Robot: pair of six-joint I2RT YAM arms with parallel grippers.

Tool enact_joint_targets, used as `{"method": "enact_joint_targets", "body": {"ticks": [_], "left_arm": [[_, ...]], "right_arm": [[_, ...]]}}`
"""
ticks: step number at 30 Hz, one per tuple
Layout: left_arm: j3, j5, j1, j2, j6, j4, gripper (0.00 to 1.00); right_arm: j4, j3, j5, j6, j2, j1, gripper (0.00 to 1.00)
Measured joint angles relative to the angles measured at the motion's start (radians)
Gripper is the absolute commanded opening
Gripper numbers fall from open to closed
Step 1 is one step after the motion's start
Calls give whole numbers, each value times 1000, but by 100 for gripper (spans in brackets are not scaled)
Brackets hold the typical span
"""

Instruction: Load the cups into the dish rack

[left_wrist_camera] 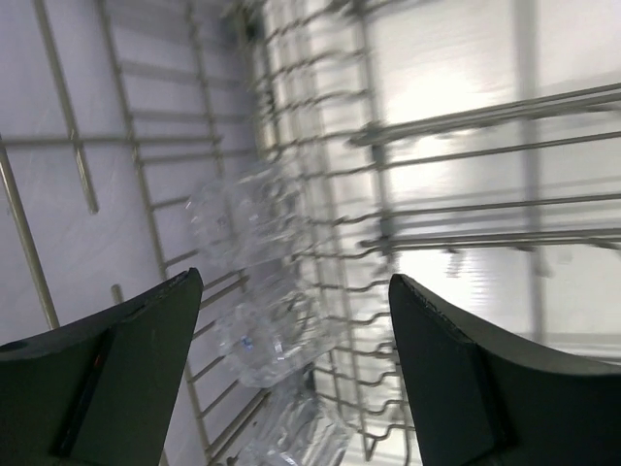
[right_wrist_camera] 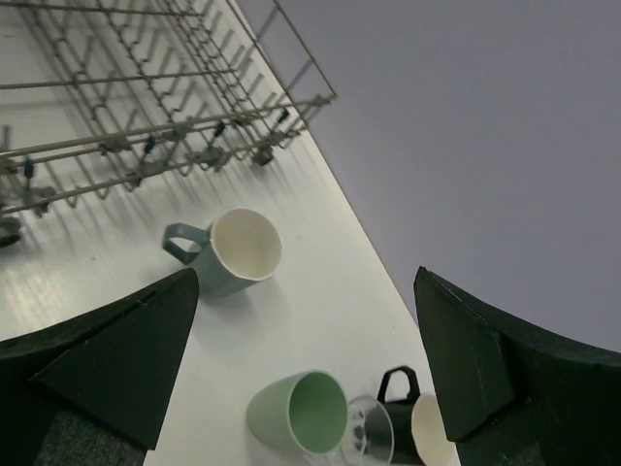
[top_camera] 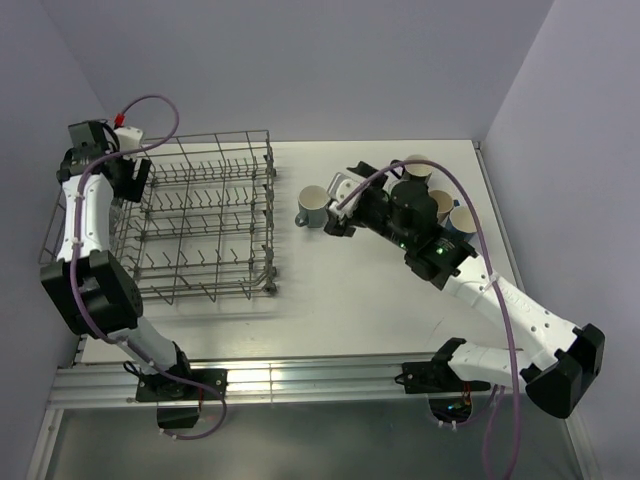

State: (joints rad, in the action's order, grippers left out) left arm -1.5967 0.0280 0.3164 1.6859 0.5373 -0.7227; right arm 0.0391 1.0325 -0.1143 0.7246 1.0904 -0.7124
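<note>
The grey wire dish rack [top_camera: 205, 215] stands at the left of the table. My left gripper [top_camera: 128, 176] is open at the rack's far left corner. In the left wrist view it [left_wrist_camera: 296, 325] hangs over clear glass tumblers [left_wrist_camera: 267, 330] lying along the rack's wall [left_wrist_camera: 146, 146], and holds nothing. My right gripper [top_camera: 343, 208] is open and empty, just right of a grey-blue mug [top_camera: 312, 207] standing on the table. In the right wrist view the gripper [right_wrist_camera: 307, 291] is above the grey-blue mug [right_wrist_camera: 233, 252], a green cup [right_wrist_camera: 296, 413], a clear glass [right_wrist_camera: 371, 434] and a black mug [right_wrist_camera: 412, 427].
More cups sit behind the right arm at the far right: a beige one [top_camera: 417, 168], another [top_camera: 441, 202] and a blue one [top_camera: 463, 220]. The rack [right_wrist_camera: 146, 107] shows at the top left of the right wrist view. Walls close in at the back and sides.
</note>
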Motion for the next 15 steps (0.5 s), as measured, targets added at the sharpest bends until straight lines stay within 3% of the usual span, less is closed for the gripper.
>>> {"method": "enact_joint_targets", "body": {"ticks": [4, 10, 15], "left_arm": [[9, -50, -68, -82, -10, 2, 85], [9, -181, -154, -259, -54, 26, 91], [9, -253, -227, -369, -85, 45, 92]], "right_arm": [[63, 96, 1, -66, 72, 94, 98], [229, 364, 3, -213, 286, 298, 87], [417, 546, 24, -305, 459, 442, 65]]}}
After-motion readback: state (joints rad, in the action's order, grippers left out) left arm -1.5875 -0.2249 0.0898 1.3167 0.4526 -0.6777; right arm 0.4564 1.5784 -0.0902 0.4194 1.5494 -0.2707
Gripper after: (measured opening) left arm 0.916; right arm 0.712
